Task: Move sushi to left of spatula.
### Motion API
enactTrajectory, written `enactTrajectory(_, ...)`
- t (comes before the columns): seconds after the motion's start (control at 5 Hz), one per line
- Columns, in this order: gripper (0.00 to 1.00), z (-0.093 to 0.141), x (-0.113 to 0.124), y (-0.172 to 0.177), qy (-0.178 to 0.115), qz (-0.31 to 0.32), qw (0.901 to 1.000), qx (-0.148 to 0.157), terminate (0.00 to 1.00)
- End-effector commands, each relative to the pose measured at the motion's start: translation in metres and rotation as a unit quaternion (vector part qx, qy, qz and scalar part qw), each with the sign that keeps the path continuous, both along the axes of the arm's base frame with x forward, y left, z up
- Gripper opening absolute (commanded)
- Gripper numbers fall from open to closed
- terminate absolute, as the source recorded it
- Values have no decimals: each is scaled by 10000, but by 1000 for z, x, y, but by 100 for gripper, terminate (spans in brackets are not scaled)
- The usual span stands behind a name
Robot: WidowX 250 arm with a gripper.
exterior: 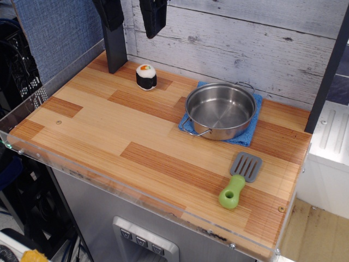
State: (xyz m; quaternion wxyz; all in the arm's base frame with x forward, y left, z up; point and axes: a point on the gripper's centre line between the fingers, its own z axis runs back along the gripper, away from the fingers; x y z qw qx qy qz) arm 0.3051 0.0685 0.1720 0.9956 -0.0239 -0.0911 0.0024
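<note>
The sushi (pixel 146 77) stands upright on the wooden tabletop (pixel 109 136) near its back edge, black wrap around the side and the white rice end with its orange-green centre facing up. It sits just to the right of a dark post (pixel 115 52) that rises from the back left of the table, close to it but apart.

The gripper (pixel 132 15) hangs at the top of the view, above and behind the sushi, well clear of it. Only the lower ends of 2 dark fingers (pixel 153 17) show, with a gap between them, so the pincer looks spread apart and has hold of nothing.

To the right of the sushi, a round steel pan (pixel 220 110) rests on a blue cloth (pixel 246 135), whose corners stick out around the pan's base. The pan's small handles point toward the front and the back.

The spatula (pixel 240 179) lies flat near the front right corner of the table, its grey slotted blade pointing toward the pan and its lime-green handle toward the front edge. It is well apart from the sushi, with the pan between them.
</note>
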Motion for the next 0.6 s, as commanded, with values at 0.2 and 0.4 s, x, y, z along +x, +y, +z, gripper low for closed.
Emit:
enactTrajectory(0.2, 100, 1, 17, 8, 6, 102, 9999, -99, 0)
enactTrajectory(0.4, 100, -2, 42, 20, -38, 196, 9997, -115, 0)
